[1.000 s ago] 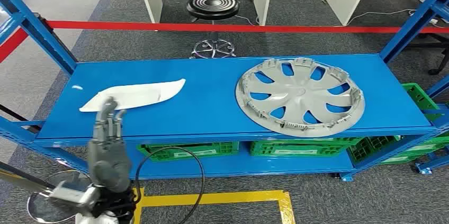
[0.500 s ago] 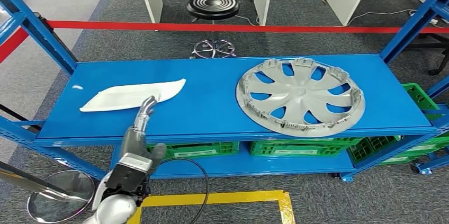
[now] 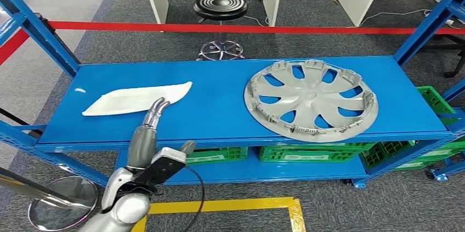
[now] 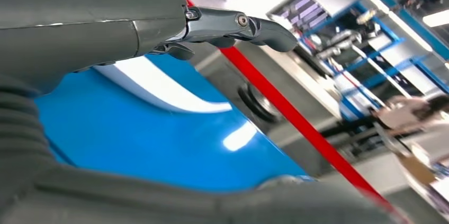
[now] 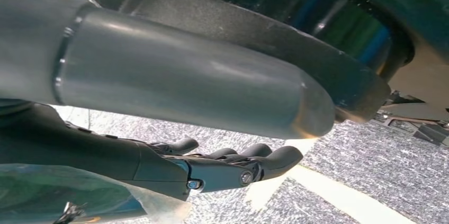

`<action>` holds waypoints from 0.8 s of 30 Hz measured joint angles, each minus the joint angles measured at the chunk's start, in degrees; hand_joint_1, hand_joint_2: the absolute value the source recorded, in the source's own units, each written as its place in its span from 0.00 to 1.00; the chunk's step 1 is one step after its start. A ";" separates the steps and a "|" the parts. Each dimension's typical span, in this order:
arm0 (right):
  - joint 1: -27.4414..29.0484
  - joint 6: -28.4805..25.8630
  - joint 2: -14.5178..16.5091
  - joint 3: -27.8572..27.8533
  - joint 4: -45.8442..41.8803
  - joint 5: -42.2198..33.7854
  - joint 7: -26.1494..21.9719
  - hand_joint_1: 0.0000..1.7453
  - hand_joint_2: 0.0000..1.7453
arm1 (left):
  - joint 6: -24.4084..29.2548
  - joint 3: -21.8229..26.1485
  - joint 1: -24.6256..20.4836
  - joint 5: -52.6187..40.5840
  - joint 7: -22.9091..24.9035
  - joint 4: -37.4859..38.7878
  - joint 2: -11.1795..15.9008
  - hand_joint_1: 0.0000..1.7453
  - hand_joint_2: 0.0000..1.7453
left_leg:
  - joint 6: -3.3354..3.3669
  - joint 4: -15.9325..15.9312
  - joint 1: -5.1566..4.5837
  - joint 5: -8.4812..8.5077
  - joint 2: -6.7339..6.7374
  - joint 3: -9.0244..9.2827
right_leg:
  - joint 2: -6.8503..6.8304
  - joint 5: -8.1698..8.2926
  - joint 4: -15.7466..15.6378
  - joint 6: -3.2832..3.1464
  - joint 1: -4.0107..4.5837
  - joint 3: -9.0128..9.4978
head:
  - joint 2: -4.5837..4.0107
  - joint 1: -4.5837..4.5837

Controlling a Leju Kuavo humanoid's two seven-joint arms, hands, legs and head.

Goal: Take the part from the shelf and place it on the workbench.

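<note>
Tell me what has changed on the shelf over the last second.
The left hand swung right from the white part's left end to its near edge and turned palm sideways, fingers stretched toward the part. It holds nothing; whether the fingertips touch the part is unclear. The white part, the hubcap and the blue shelf stayed where they were.

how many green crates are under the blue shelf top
More than 3 in view: one green crate left of centre, at least one at the middle, several at the right end. The shelf top may hide more.
</note>
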 joint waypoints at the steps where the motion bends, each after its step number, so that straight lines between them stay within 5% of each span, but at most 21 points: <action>1: -0.01 0.03 -0.01 0.01 0.00 0.13 0.07 0.00 0.00 | 1.03 0.00 -0.19 -1.31 0.51 0.54 0.01 0.00 0.00 | 0.00 0.00 0.00 0.00 0.00 0.00 | 0.00 0.00 0.00 0.00 0.00 0.00 | 0.00 0.01; 13: -0.28 0.48 -0.20 0.36 0.00 1.79 0.39 0.00 0.00 | 10.44 0.16 -4.44 -16.89 7.28 9.06 0.61 0.00 0.00 | 0.00 0.00 0.00 0.00 0.00 0.00 | -0.01 0.00 0.00 0.00 0.00 0.01 | 0.00 0.01; 21: -0.49 0.72 -0.28 1.04 0.00 2.74 0.53 0.00 0.00 | 10.33 0.50 -7.93 -14.79 6.95 15.38 0.28 0.00 0.00 | 0.01 0.00 0.00 0.01 0.00 0.00 | 0.00 0.00 0.00 0.00 0.00 0.00 | 0.00 0.00; 24: -0.57 0.82 -0.28 1.08 0.01 3.19 0.58 0.00 0.00 | 10.10 0.52 -10.03 -15.30 7.18 17.94 -0.02 0.00 0.75 | 0.01 0.01 0.00 0.02 0.00 0.00 | 0.00 0.00 0.00 0.00 0.00 0.00 | 0.00 0.00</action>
